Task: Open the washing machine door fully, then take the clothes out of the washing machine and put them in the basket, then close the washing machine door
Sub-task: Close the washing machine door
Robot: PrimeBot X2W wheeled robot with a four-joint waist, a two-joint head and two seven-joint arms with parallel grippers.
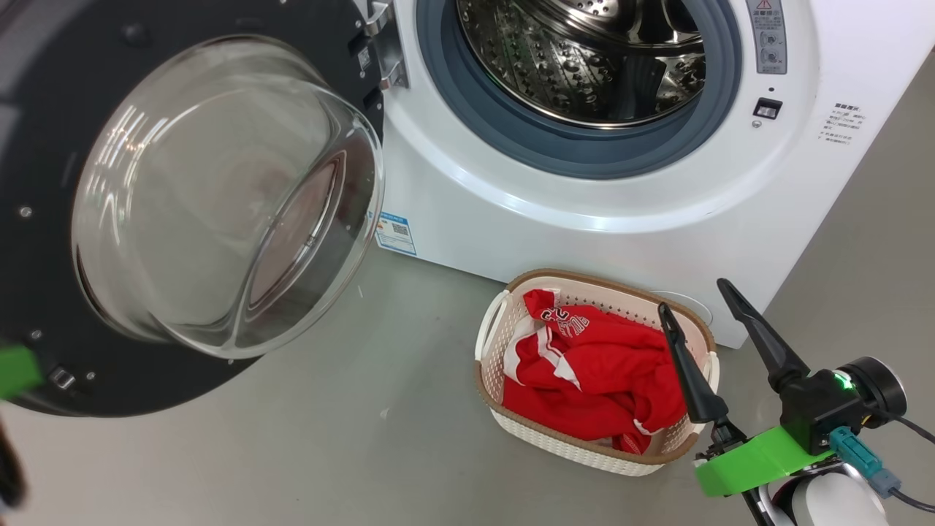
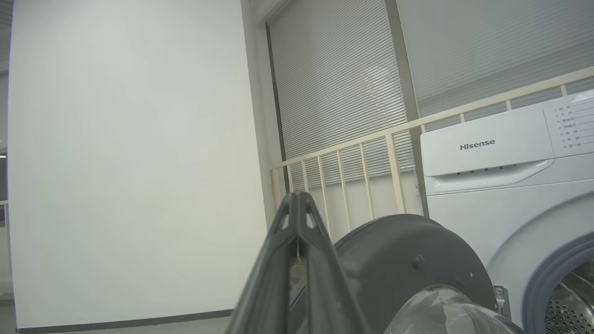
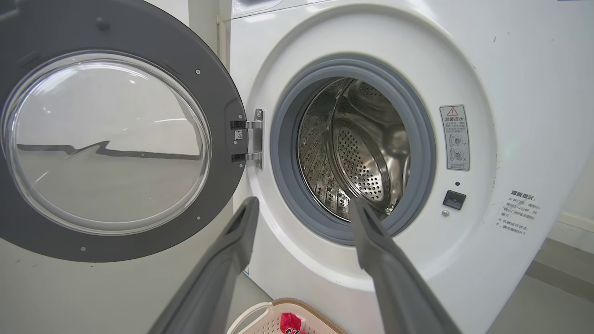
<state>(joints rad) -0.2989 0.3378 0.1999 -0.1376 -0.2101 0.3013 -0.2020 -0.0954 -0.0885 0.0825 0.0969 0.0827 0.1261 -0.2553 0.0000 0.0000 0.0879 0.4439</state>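
Door (image 1: 44, 109) stands wide, left of washer (image 1: 511, 219) | clothes (image 1: 584, 365) in basket (image 1: 584, 277) before washer | your left pincer (image 2: 297, 198) clenched, empty | right pincer (image 1: 692, 295) released

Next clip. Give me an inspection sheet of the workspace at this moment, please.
Surface: grey floor, smooth.
Job's things: washing machine door stands wide open; washing machine, its drum shows no clothes; red clothes lie in the basket in front of the machine.
Clutter: nothing seen.
Grippers: left gripper shut, holding nothing, beside the door; right gripper open, empty, near the basket.
Cables: black cable and teal plug at the right wrist.
Surroundings: white wall, window blinds, cream railing.
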